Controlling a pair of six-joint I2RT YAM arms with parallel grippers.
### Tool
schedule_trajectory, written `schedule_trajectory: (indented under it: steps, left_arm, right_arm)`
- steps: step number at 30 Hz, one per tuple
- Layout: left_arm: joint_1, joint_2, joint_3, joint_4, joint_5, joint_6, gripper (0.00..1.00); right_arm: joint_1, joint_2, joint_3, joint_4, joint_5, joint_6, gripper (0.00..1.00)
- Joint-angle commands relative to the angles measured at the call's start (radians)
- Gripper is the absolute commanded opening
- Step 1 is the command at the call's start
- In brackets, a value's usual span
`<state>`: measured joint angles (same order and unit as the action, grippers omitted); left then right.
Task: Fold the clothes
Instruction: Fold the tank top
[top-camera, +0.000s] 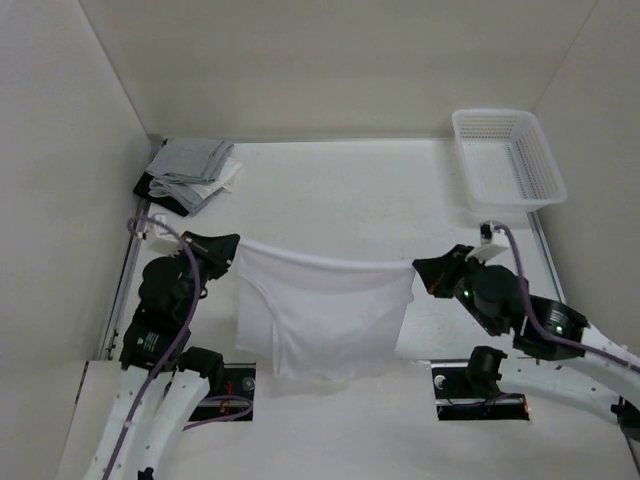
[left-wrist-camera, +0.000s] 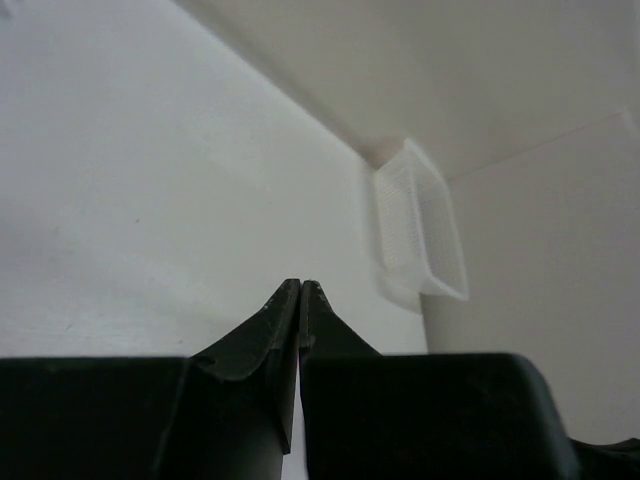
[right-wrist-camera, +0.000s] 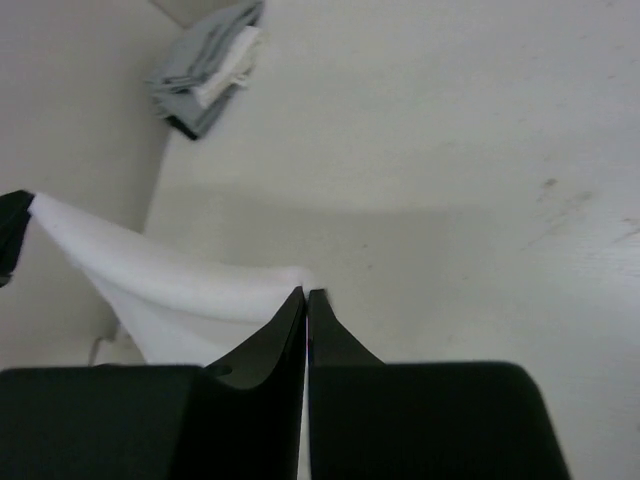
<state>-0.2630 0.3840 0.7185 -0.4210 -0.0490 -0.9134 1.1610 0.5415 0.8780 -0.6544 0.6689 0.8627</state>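
The clothes, a plain white T-shirt (top-camera: 320, 315), hang stretched between my two grippers above the table, the top edge taut and the rest drooping toward the near edge. My left gripper (top-camera: 232, 250) is shut on the shirt's left top corner; in the left wrist view its jaws (left-wrist-camera: 301, 285) are pressed together with only a sliver of white between them. At the right top corner my right gripper (top-camera: 418, 272) is shut on the fabric. The right wrist view shows the shirt (right-wrist-camera: 180, 290) running from those fingertips (right-wrist-camera: 306, 293) leftward to the other gripper.
A white plastic basket (top-camera: 497, 113) stands at the back right corner, seen also in the left wrist view as the basket (left-wrist-camera: 425, 235). A stack of grey and white cloths (top-camera: 192, 172) over a black item lies at the back left, shown too in the right wrist view (right-wrist-camera: 210, 65). White walls enclose the table.
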Motion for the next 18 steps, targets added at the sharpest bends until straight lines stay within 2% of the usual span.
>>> schedule_trajectory:
  steps: [1,3,5,8,11,13,16,18]
  left_arm:
    - [0.015,0.134,-0.076,0.071,-0.017,0.028,0.00]
    - [0.028,0.254,-0.115,0.192,-0.014,0.027,0.00]
    - [0.037,0.405,-0.128,0.319,-0.021,0.024,0.00]
    - [0.061,0.668,-0.090,0.486,-0.025,0.011,0.00]
    - [0.090,0.887,-0.015,0.596,-0.034,-0.024,0.00]
    - [0.100,0.972,0.041,0.620,-0.012,-0.041,0.00]
    - [0.103,0.957,0.058,0.631,0.005,-0.051,0.00]
    - [0.097,0.899,0.023,0.622,0.012,-0.047,0.01]
  right_arm:
    - [-0.221,0.102,-0.059,0.138,-0.131,-0.149,0.02]
    - [-0.421,0.190,-0.134,0.333,-0.359,-0.194,0.02]
    - [-0.615,0.344,-0.166,0.488,-0.554,-0.202,0.02]
    - [-0.767,0.620,-0.125,0.663,-0.669,-0.211,0.02]
    - [-0.818,0.849,-0.001,0.726,-0.716,-0.211,0.01]
    - [-0.827,0.923,0.073,0.727,-0.720,-0.214,0.01]
    - [-0.823,0.911,0.089,0.723,-0.720,-0.214,0.01]
    - [-0.818,0.853,0.037,0.720,-0.710,-0.215,0.01]
